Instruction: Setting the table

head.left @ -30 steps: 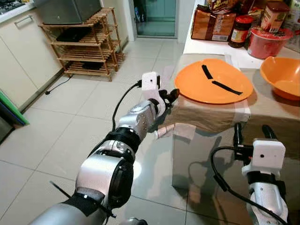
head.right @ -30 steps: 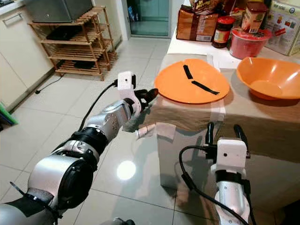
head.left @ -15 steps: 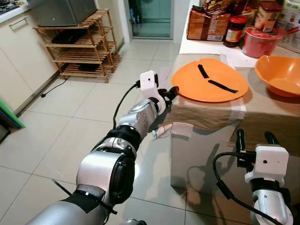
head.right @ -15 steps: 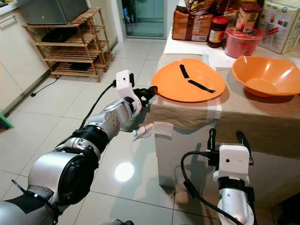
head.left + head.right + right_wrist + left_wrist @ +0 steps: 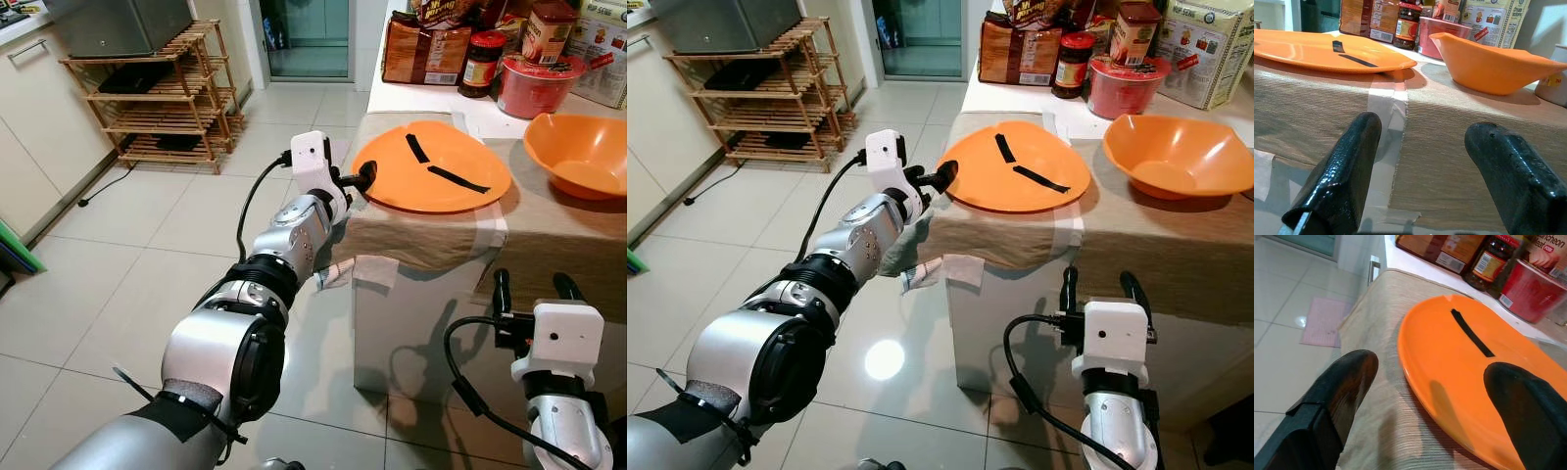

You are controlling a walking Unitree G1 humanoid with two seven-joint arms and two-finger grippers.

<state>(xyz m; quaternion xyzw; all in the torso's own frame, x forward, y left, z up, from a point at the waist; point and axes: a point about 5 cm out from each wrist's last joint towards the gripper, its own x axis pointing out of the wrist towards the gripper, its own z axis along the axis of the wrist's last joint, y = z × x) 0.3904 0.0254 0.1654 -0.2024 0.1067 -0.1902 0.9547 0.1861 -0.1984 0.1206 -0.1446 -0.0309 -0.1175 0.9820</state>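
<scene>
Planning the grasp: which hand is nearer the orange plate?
Left. The left hand is open at the plate's near rim; the right hand is in front of the table edge.

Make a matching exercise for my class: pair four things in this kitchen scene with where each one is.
Things:
1. orange plate
2. orange bowl
3. left gripper
4. right gripper

Places:
A. open, in front of the table
B. open at the plate's rim
C. by the table's corner, two black strips on it
D. beside the red tub

Pairs: 1-C, 2-D, 3-B, 4-A
</scene>
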